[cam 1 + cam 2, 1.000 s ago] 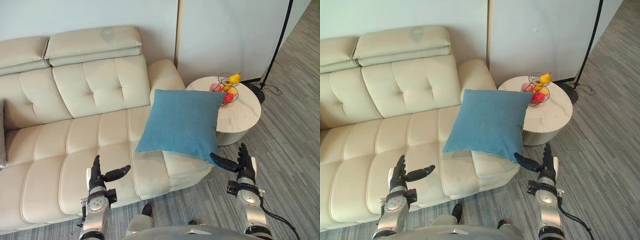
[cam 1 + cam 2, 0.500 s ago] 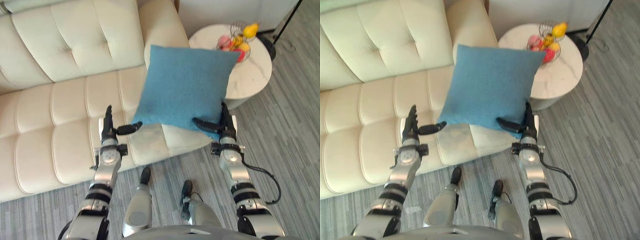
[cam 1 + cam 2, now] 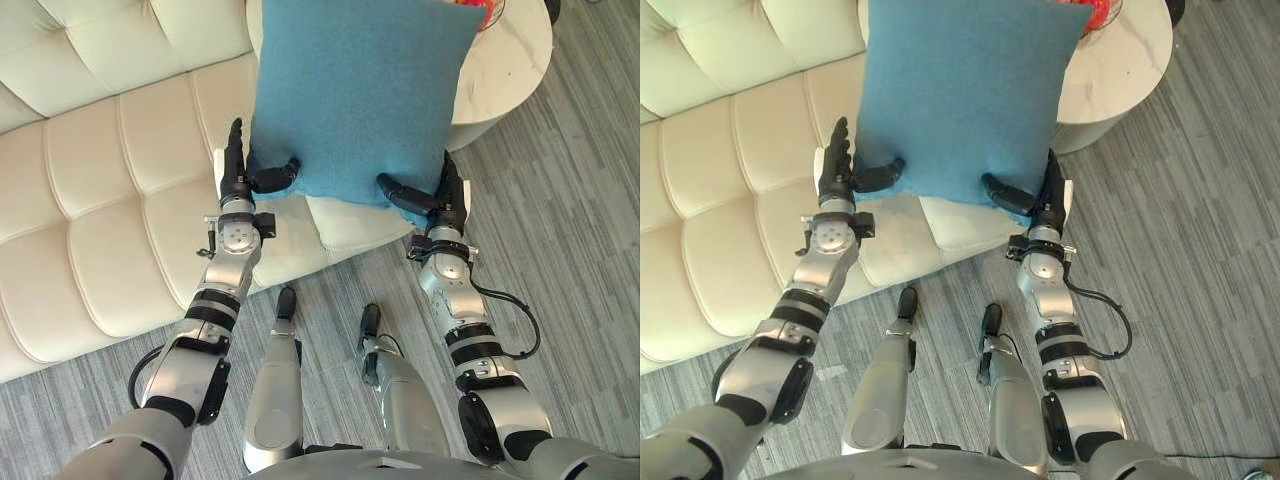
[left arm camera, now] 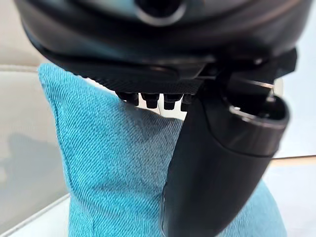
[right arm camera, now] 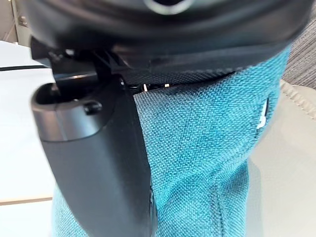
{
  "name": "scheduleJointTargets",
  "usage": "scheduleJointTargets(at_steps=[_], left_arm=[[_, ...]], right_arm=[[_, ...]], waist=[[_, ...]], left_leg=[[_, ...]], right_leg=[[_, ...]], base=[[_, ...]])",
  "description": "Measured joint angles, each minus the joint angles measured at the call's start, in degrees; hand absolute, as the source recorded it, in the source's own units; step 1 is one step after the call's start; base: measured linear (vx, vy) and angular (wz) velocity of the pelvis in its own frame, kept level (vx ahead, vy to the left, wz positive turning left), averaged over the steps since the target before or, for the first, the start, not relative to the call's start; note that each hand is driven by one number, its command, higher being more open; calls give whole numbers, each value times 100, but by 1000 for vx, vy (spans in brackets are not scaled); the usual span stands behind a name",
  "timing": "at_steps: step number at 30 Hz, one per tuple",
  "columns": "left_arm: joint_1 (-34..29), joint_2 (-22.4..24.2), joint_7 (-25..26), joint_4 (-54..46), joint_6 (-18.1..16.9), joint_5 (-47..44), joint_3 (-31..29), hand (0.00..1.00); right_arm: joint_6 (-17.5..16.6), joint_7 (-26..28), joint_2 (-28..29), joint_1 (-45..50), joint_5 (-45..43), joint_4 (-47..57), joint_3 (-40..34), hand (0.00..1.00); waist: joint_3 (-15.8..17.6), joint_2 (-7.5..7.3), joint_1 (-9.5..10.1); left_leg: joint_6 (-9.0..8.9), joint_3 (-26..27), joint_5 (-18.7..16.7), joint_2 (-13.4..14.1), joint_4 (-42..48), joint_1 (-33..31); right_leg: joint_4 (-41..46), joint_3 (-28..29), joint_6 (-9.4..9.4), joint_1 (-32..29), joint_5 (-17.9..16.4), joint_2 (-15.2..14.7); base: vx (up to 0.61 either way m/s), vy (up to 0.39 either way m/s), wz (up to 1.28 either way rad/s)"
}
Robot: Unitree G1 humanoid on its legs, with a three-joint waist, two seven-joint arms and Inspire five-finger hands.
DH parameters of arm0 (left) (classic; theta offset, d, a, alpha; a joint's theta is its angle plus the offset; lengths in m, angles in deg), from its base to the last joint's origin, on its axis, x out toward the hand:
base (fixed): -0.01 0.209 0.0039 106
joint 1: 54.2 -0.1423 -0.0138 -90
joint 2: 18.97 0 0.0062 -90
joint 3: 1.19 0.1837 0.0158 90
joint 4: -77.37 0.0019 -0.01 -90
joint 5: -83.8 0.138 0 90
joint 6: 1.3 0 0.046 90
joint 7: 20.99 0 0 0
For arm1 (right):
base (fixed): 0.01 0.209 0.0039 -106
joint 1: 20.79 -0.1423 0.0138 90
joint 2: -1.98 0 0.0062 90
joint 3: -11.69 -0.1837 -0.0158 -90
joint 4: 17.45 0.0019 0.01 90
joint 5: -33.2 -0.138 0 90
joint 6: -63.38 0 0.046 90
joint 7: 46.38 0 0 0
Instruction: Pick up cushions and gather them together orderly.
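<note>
A square blue cushion (image 3: 360,90) stands upright over the right end of the cream sofa (image 3: 100,200), between my two hands. My left hand (image 3: 240,180) is at its lower left corner, fingers straight along the edge and thumb curled onto the front. My right hand (image 3: 440,200) mirrors this at the lower right corner. In the left wrist view the blue cushion (image 4: 113,163) lies between the thumb (image 4: 217,173) and the finger row. The right wrist view shows the same cushion (image 5: 207,148) against the thumb (image 5: 98,163).
A round white side table (image 3: 510,70) stands right of the sofa, behind the cushion, with a fruit basket (image 3: 1100,12) on it. Grey striped carpet (image 3: 580,200) lies in front and to the right. The sofa seat stretches away to the left.
The camera has tipped down and closer. Both hands have closed in from the cushion's sides and are now at its lower corners; the cushion stands more upright.
</note>
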Motion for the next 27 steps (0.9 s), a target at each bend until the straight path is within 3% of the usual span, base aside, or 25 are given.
scheduleJointTargets(at_steps=[10,15,25,27], left_arm=[[170,36,173,-480,-4,-218,246,0],[26,52,222,-997,-2,-199,472,0],[-2394,501,94,-2884,0,-151,663,0],[-3288,777,21,-3351,0,-156,613,0]], right_arm=[[-119,-19,14,45,-216,401,182,0],[-174,-22,87,682,-219,836,248,0],[-170,142,-1,2360,41,1841,402,0],[-154,287,3,2877,125,2169,443,0]], waist=[[31,0,9],[31,0,-12],[-19,51,-228],[-268,132,-275]], left_leg=[[-75,15,71,51,-89,-32],[-74,108,71,34,-274,431],[-105,140,158,49,-874,1335],[-113,86,166,25,-1042,1598]], right_leg=[[2,-9,-22,-80,16,20],[-152,46,-20,330,15,-5],[-384,34,-24,1078,-101,49],[-358,-56,-18,1286,-235,29]], base=[[16,-22,-1],[27,9,-5],[58,-34,1],[66,-36,18]])
